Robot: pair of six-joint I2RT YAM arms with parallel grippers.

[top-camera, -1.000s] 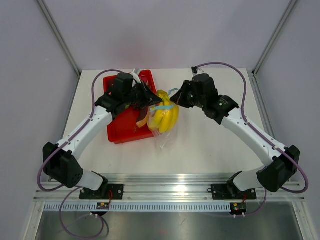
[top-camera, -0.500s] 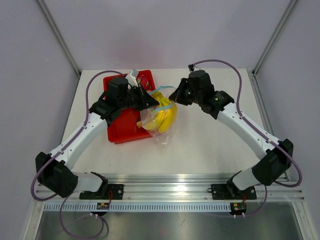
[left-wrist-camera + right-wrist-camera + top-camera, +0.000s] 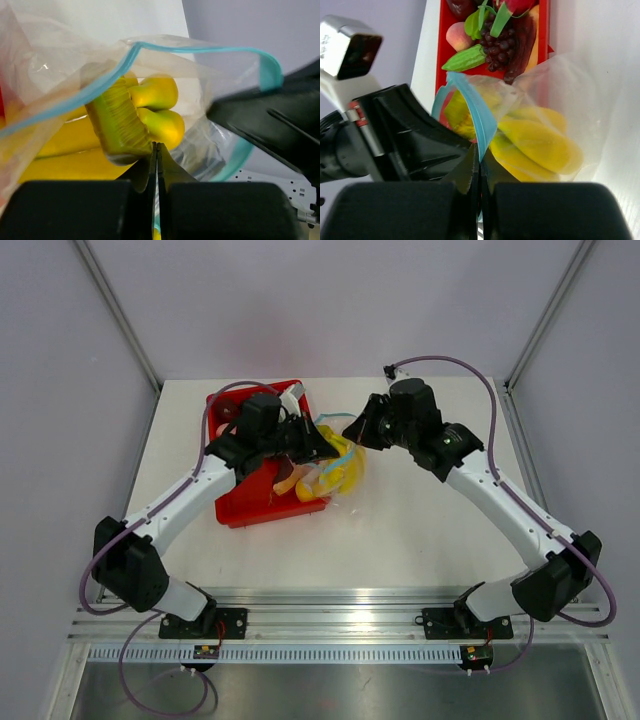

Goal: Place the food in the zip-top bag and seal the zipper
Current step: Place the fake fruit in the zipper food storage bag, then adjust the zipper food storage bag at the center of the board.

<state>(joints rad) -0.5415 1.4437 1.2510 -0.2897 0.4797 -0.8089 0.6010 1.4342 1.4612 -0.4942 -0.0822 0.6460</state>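
The clear zip-top bag (image 3: 338,478) hangs between my two grippers over the table, just right of the red tray. A yellow banana bunch (image 3: 150,117) (image 3: 537,145) sits inside it. The teal zipper (image 3: 200,48) (image 3: 476,111) runs round the open mouth. My left gripper (image 3: 318,446) (image 3: 156,148) is shut inside the bag's open mouth, by the banana stems. My right gripper (image 3: 360,432) (image 3: 480,151) is shut on one side of the zipper strip. More food lies in the tray: purple grapes (image 3: 497,42), a green piece (image 3: 462,59) and a peach-coloured fruit (image 3: 457,36).
The red tray (image 3: 240,505) lies on the white table left of the bag, partly under the left arm. Grey walls and metal posts enclose the table at the back and sides. White tabletop (image 3: 420,530) stretches to the right and front.
The left gripper has moved right and slightly nearer, still shut. The bag with the bananas has swung with it, and the mouth now spreads wider between the grippers.
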